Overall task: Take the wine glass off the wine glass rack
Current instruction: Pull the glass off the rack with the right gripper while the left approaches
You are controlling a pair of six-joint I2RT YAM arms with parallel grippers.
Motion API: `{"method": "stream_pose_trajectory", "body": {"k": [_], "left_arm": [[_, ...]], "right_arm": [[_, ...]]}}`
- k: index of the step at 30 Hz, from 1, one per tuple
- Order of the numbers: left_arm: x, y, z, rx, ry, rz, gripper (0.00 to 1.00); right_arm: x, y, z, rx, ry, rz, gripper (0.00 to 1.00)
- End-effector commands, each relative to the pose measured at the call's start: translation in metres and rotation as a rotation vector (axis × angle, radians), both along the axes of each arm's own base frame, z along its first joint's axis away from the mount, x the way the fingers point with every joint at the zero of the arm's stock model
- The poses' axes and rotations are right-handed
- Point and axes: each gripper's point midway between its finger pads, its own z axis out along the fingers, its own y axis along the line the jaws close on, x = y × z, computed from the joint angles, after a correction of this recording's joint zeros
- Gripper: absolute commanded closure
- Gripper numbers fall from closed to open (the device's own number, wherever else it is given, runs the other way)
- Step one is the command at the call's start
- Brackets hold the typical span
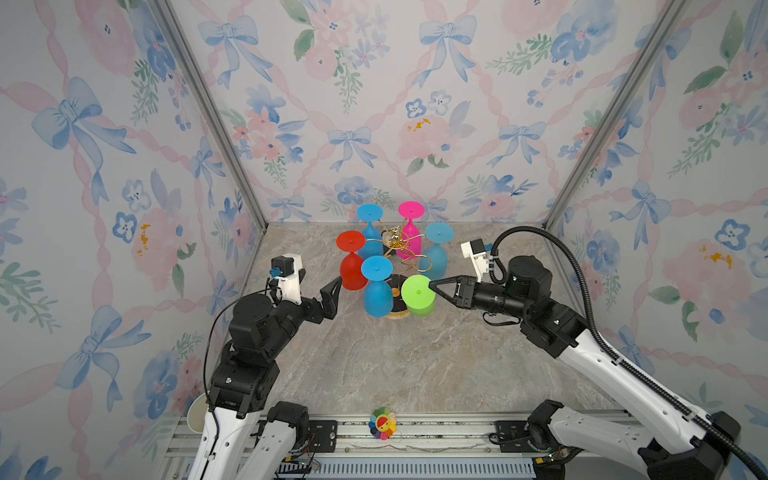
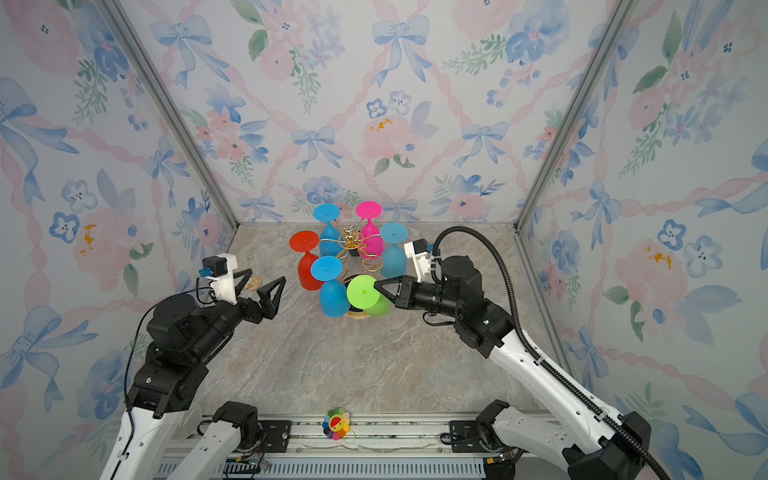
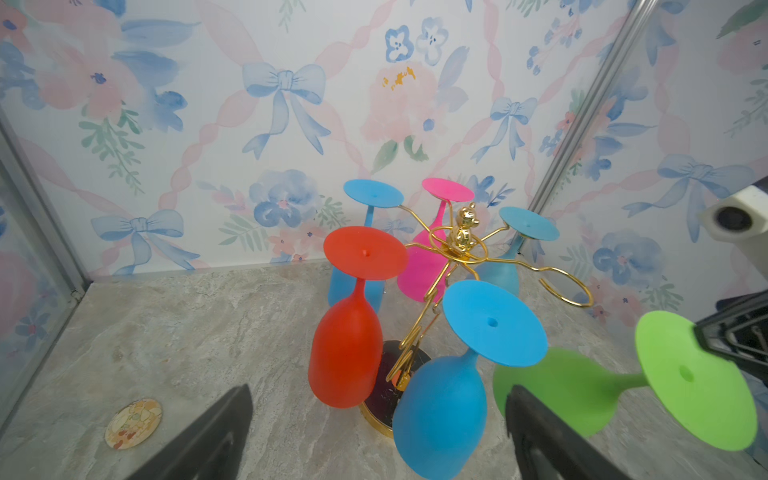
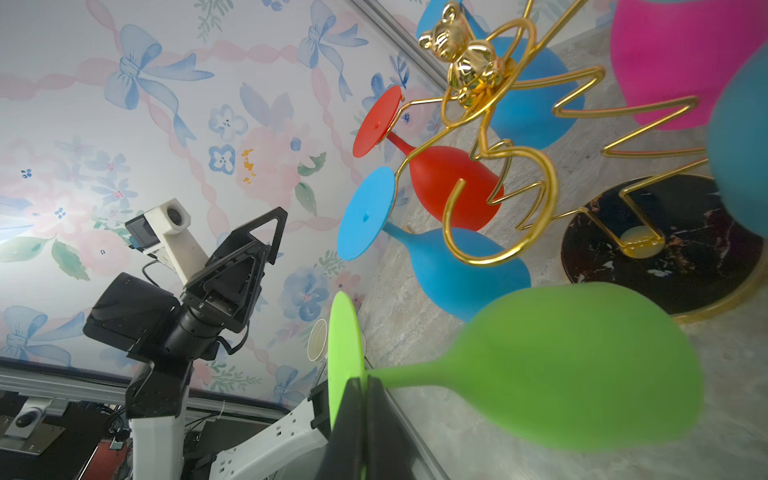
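Note:
The gold wire wine glass rack stands at the back middle on its round black base. A green wine glass hangs upside-down and tilted beside the base. It is outside the rack's empty loop. My right gripper is shut on the rim of its foot disc. My left gripper is open and empty, just left of the red glass.
Red, pink and three blue glasses hang upside-down on the rack's other loops; the nearest blue one is right beside the green glass. A round patterned coaster lies left of the rack. A rainbow flower toy sits on the front rail.

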Motion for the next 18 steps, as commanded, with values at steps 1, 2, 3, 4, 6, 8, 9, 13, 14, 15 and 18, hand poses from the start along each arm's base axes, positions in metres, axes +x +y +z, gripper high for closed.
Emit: {"method": "stream_pose_trajectory", "body": {"k": [1,2,3,4,6,8,9,13,14,15,18], "left_arm": [[-0.017,-0.033,0.003,-0.078,0.083,-0.215,0.04],[-0.022,-0.042,0.006,-0.098,0.094,-0.271,0.05],[-0.025,-0.048,0.008,-0.112,0.103,-0.311,0.06],[-0.027,-0.053,0.009,-0.123,0.113,-0.342,0.07],[-0.027,-0.059,0.003,-0.122,0.134,-0.37,0.09],[-0.025,-0.065,-0.005,-0.123,0.162,-0.385,0.1],[-0.027,-0.069,-0.006,-0.13,0.166,-0.404,0.1],[-0.035,-0.091,-0.001,-0.186,0.163,-0.5,0.11],[-0.037,-0.096,0.002,-0.202,0.159,-0.524,0.12],[-0.04,-0.101,0.004,-0.212,0.157,-0.547,0.13],[-0.047,-0.117,0.006,-0.235,0.169,-0.613,0.18]], "right_arm": [[-0.01,-0.011,-0.004,-0.081,-0.099,-0.019,1.0],[-0.013,-0.015,-0.004,-0.098,-0.122,-0.024,1.0],[-0.015,-0.017,-0.004,-0.106,-0.135,-0.028,1.0],[-0.018,-0.02,-0.004,-0.116,-0.155,-0.033,1.0],[-0.022,-0.026,-0.003,-0.135,-0.199,-0.037,1.0],[-0.025,-0.032,-0.004,-0.146,-0.22,-0.052,1.0],[-0.026,-0.035,-0.004,-0.151,-0.231,-0.058,1.0],[-0.036,-0.042,-0.001,-0.152,-0.274,-0.058,1.0],[-0.038,-0.043,0.0,-0.153,-0.285,-0.057,1.0],[-0.041,-0.044,0.001,-0.151,-0.299,-0.054,1.0],[-0.048,-0.047,0.005,-0.149,-0.337,-0.052,1.0]]}}
